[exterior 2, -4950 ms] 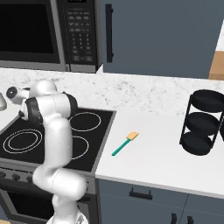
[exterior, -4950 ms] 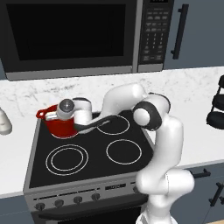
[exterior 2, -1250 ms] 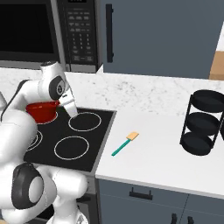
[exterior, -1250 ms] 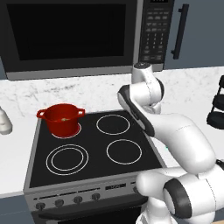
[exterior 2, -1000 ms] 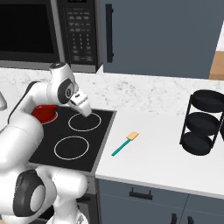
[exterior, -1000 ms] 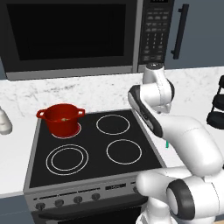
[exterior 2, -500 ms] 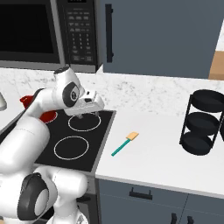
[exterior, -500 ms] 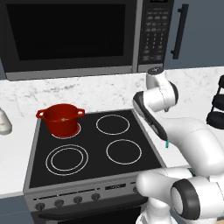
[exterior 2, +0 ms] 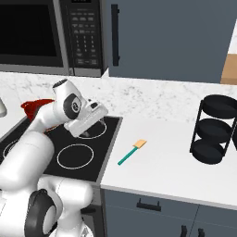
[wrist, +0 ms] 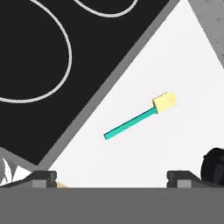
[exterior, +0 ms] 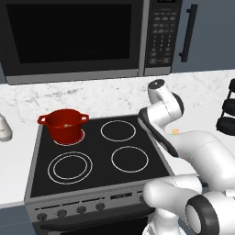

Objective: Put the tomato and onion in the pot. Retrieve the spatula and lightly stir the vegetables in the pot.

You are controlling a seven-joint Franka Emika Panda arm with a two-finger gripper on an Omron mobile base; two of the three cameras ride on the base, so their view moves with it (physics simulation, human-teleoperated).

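Nearest the cameras, the white arm bends up from the base and reaches out over the right half of the black stovetop (exterior 2: 55, 152). Its pincer (exterior 2: 95, 112) hangs in the air above the stove's right edge, jaws spread wide and holding nothing. In the hand view the two dark finger tips (wrist: 43, 177) stand well apart at the bottom, with bare white desk (wrist: 183, 65) between them. Just past the stove's edge, on that white desk, lies the spatula (exterior 2: 131, 152), flat and alone, apart from everything else. It sits to the right of the pincer and below it, so the coming move looks like a further swing rightward and then a descent. Its long axis runs diagonally: the teal handle points back toward the robot and the stove, the pale yellow head away toward the wall. Farther off to the right stands a black tiered rack (exterior 2: 214, 129). On the far left burner sits the red pot (exterior: 64, 125), well away from the pincer. A microwave (exterior: 78, 39) hangs above.
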